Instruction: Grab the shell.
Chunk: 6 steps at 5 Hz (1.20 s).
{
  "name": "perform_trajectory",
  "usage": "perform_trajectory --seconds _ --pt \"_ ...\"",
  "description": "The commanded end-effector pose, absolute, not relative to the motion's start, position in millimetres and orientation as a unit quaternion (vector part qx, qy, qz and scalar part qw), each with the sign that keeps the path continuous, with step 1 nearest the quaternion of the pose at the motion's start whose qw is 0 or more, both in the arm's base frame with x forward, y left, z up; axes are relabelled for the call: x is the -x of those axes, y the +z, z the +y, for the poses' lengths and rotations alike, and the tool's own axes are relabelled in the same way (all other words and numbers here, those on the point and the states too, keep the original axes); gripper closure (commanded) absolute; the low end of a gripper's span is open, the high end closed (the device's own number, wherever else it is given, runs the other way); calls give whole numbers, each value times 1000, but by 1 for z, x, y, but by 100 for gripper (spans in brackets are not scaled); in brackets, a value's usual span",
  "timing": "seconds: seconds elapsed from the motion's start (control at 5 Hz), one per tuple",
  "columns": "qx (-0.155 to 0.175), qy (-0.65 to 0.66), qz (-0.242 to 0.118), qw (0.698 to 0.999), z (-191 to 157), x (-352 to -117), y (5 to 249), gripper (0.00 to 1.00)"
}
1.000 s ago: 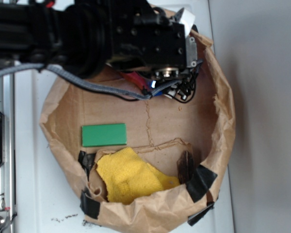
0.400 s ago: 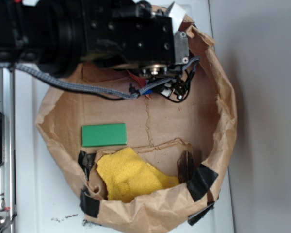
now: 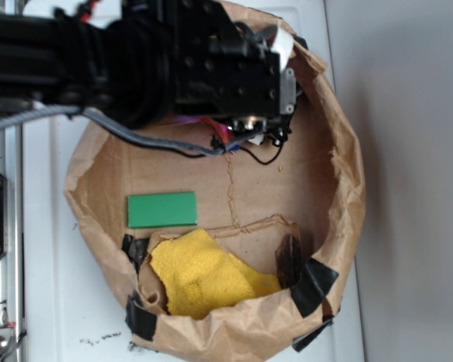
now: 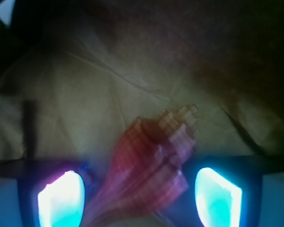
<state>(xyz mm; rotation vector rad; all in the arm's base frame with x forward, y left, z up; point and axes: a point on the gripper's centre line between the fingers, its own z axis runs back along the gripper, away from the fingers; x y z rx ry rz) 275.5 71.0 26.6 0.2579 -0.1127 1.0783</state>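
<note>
Showing: a moment viewed from above and from the wrist camera, with the arm reaching into a brown paper bag.
Pincer (image 4: 139, 198): seen only in the wrist view; its two fingers (image 4: 60, 198) glow pale blue-white at the lower left and lower right, spread apart with a wide gap between them. In the overhead view the arm's black body hides it.
Hold: the shell (image 4: 154, 161) lies in the gap between the fingers; whether either finger presses on it cannot be told, and the jaws stand apart rather than closed.
Shell, appearance: reddish-brown, ribbed and striped in bands, with a paler knobbly end pointing up and to the right; its lower part runs out of the bottom edge of the wrist view, somewhat blurred.
Shell, place: resting on the crumpled paper floor of the bag, beneath the arm's head near the bag's upper rim; not visible from above.
Paper bag (image 3: 347, 188): rolled-down walls forming a bowl, patched with black tape along its lower rim, sitting on the white tabletop (image 3: 53, 302).
Green block (image 3: 162, 209): flat on the bag floor, left of centre, well apart from the arm.
Yellow cloth (image 3: 204, 275): bunched at the bag's lower side.
Dark bark-like piece (image 3: 289, 260): just right of the cloth.
</note>
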Motion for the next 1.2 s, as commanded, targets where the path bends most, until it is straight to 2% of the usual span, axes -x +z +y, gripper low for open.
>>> perform_trajectory --seconds 0.0,0.2,0.4,0.8,1.0 --pt "-151 512 -103 839 70 -274 11 0" --pt "-158 525 -102 830 70 -273 10 1" --pt "-149 520 -101 835 71 -275 17 100" --pt "-75 482 -104 867 67 -272 76 100" --pt "-65 472 -114 872 66 -269 89 100"
